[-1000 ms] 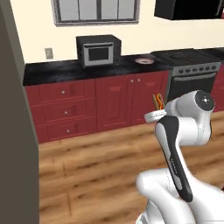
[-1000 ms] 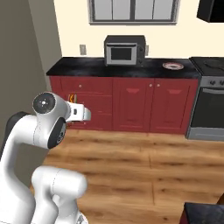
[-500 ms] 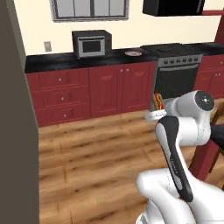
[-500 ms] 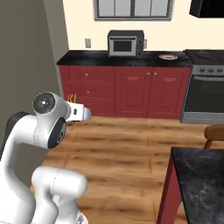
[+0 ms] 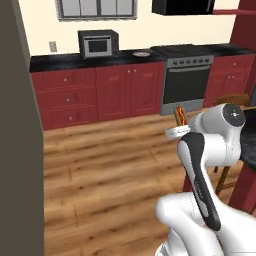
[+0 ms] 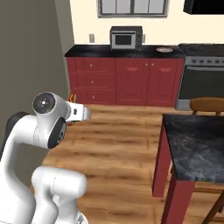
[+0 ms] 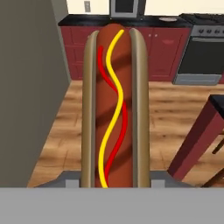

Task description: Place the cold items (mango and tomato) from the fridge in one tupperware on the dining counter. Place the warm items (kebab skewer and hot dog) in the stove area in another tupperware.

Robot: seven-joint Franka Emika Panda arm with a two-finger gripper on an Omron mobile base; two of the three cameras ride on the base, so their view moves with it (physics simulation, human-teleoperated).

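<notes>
Jaws are clamped on the hot dog in a tan bun with red and yellow sauce squiggles (image 7: 114, 105), one finger at each side of its near end, and you carry it in the two-finger gripper (image 7: 114, 181) above the wooden plank floor (image 5: 105, 165).

Scanning from the left in the left base view, you have a tall grey-brown panel (image 5: 17, 140) close at that edge, then dark red cabinets under a black counter (image 5: 75, 61), a black microwave (image 5: 98, 43), a small plate (image 5: 141, 53) and the grey oven range (image 5: 186, 82). At the right stand a wooden chair (image 6: 208, 106) and the dark marble-topped dining counter on red legs (image 6: 197, 144).

The sausage's long axis runs straight out from the gripper, its far tip toward the microwave. In the base views it sticks up past the wrist (image 5: 180, 116), well apart from the counters.
</notes>
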